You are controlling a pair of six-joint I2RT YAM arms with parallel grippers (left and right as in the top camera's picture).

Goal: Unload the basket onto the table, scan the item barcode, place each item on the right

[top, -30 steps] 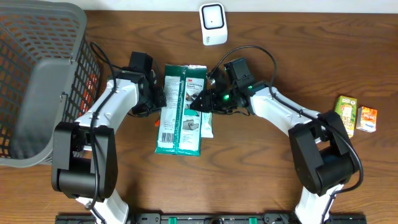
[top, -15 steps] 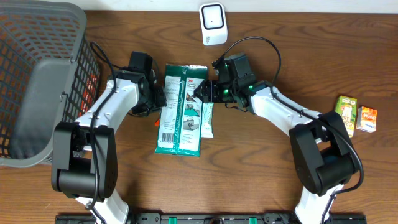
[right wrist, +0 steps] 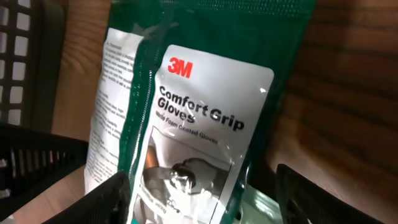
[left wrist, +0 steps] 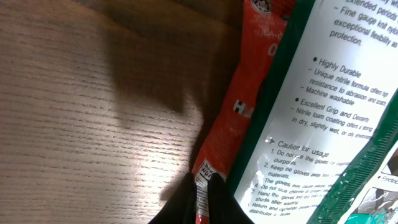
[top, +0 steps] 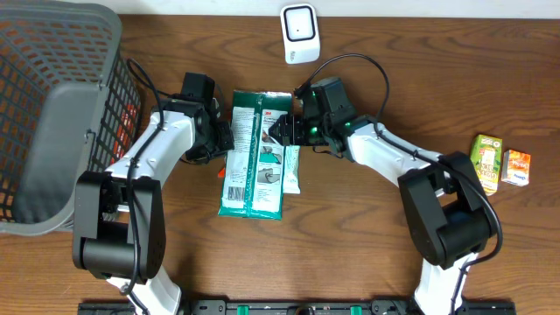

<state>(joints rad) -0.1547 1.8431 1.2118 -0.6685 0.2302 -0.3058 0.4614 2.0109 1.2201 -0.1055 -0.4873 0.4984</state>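
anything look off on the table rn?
Yes. A red packet lies half hidden under one long edge of the glove pack. The left gripper is shut on that packet's end, not on the pack.

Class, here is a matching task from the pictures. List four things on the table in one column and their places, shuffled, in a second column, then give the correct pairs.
Things:
1 basket
2 white scanner
3 small cartons
4 red packet

Places:
A pinched in the left claw
B left side
C right side
D far side, middle

Pairs: 1-B; 2-D; 3-C; 4-A
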